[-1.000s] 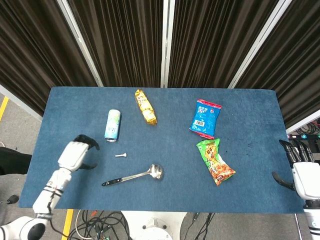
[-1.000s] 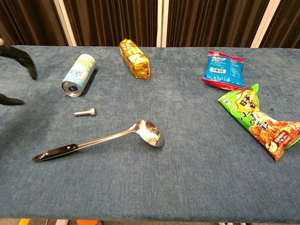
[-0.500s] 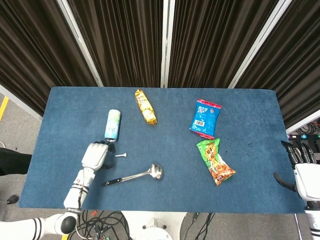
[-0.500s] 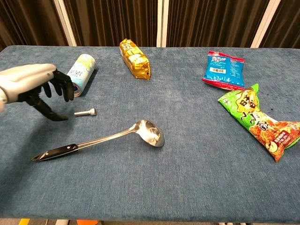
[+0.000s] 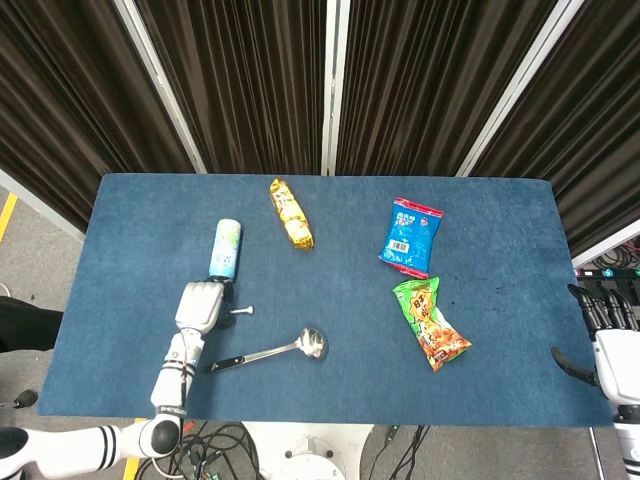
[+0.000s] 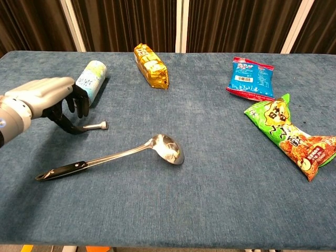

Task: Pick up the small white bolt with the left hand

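Left hand (image 6: 50,100) is hovering right at the small white bolt (image 6: 96,125), fingers curled but apart, nothing pinched so far. Bolt's lying flat on the blue surface (image 6: 210,199), between the drink can (image 6: 90,80) and the ladle (image 6: 113,157). Risk I'd guess: a fingertip nudges it and it rolls off. Right hand (image 5: 608,335) sits spread at the right edge.

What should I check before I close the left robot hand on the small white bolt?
1. Bolt visible, lying flat on the table: ok.
2. Left robot hand at the bolt, fingers apart, holding nothing: ok.
3. Thumb touching the bolt's end: cannot tell.
4. Can close behind the fingers; brushing risk: not ok.
5. Ladle apart from the bolt: ok.
6. Right robot hand away at the table's right edge: ok.
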`<control>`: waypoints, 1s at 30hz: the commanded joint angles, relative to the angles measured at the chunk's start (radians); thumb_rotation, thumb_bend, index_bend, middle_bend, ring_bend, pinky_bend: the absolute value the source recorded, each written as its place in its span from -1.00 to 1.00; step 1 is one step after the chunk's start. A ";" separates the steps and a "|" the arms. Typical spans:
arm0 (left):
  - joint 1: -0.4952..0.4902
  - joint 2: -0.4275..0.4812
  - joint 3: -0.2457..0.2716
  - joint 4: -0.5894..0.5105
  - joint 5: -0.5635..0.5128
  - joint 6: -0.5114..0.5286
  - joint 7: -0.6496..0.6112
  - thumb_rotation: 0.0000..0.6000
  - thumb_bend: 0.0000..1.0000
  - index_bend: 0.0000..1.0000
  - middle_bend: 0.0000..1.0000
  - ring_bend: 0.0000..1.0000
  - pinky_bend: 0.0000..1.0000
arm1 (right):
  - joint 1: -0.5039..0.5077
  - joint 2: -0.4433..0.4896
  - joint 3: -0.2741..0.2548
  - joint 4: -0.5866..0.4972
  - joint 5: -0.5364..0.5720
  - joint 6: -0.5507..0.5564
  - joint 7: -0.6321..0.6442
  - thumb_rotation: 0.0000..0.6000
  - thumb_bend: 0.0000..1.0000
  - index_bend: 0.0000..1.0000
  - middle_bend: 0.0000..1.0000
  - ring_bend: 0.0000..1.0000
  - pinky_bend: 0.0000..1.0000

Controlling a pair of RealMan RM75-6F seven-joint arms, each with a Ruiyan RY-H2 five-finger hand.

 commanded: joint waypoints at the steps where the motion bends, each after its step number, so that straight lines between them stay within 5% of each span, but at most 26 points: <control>1: -0.006 -0.014 0.006 0.014 -0.011 -0.008 0.002 1.00 -0.56 0.03 -0.05 -0.22 -0.02 | 0.000 -0.002 -0.001 0.002 0.000 -0.001 0.002 1.00 -0.74 -0.83 -0.72 -1.00 -0.93; 30: -0.014 -0.026 0.030 0.053 -0.033 -0.016 0.003 1.00 -0.32 0.14 -0.05 -0.21 0.01 | -0.004 -0.010 -0.001 0.022 0.001 -0.002 0.023 1.00 -0.74 -0.82 -0.71 -1.00 -0.93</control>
